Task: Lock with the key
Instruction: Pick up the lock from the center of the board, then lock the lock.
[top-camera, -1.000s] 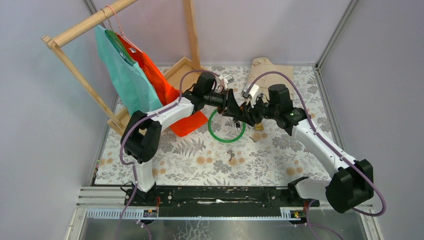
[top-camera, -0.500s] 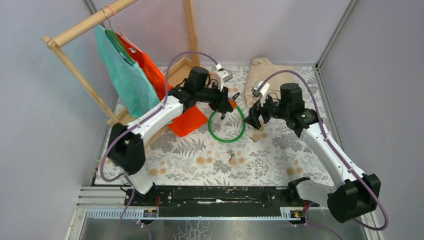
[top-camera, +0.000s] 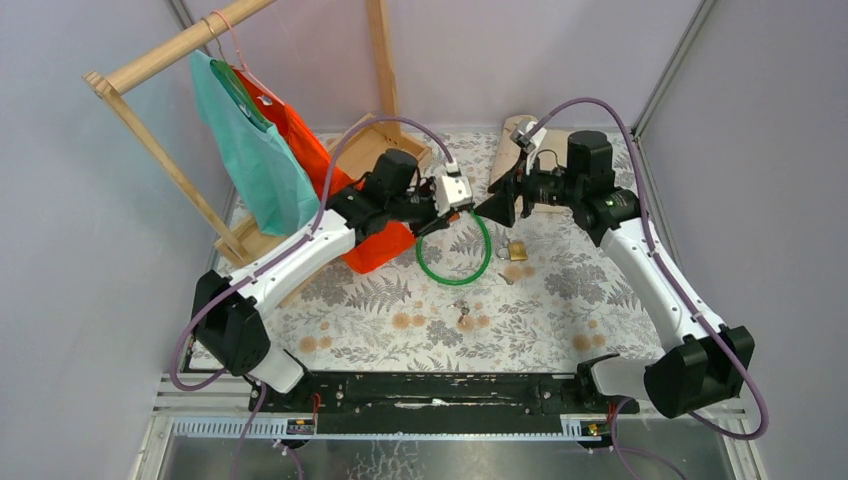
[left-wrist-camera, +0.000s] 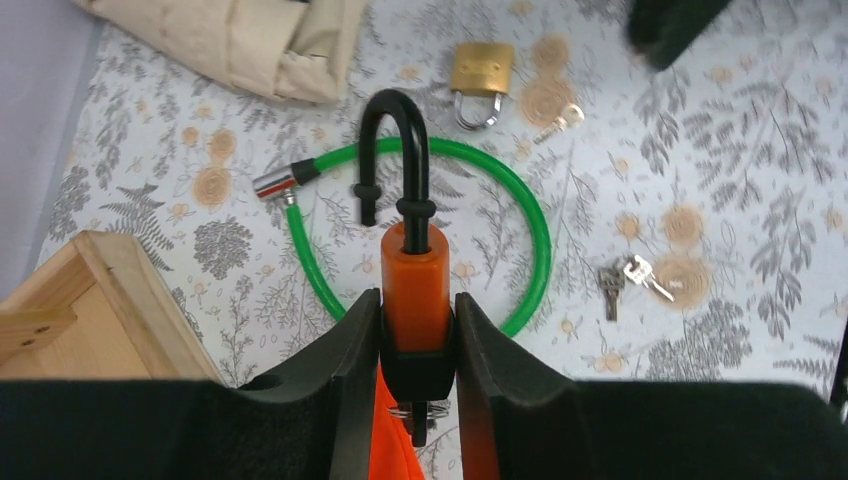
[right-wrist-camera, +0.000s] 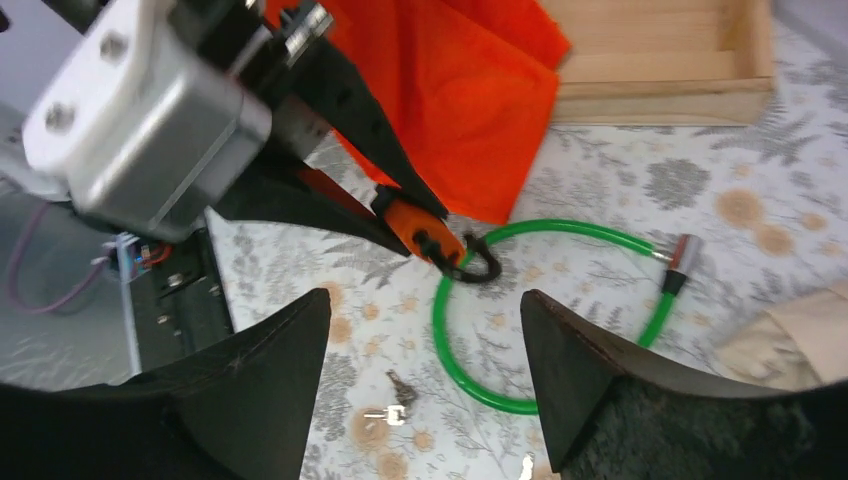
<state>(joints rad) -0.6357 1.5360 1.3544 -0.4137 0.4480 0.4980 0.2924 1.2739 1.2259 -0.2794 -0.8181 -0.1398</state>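
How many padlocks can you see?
2. An orange padlock is gripped in the left claw, its black shackle open. A brass padlock lies on the table just outside the green cable loop, beside a key. I see no others.

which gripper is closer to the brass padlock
Right. The right gripper hovers open just past the brass padlock; the left gripper, shut on the orange padlock, is across the green cable loop.

The orange lock (left-wrist-camera: 415, 285) has a matt plastic body and a glossy black shackle. The brass padlock (left-wrist-camera: 481, 68) and keys (left-wrist-camera: 625, 278) are shiny metal. The green cable (left-wrist-camera: 543, 250) is smooth and plastic-coated, and the frame (left-wrist-camera: 120, 290) is bare wood.
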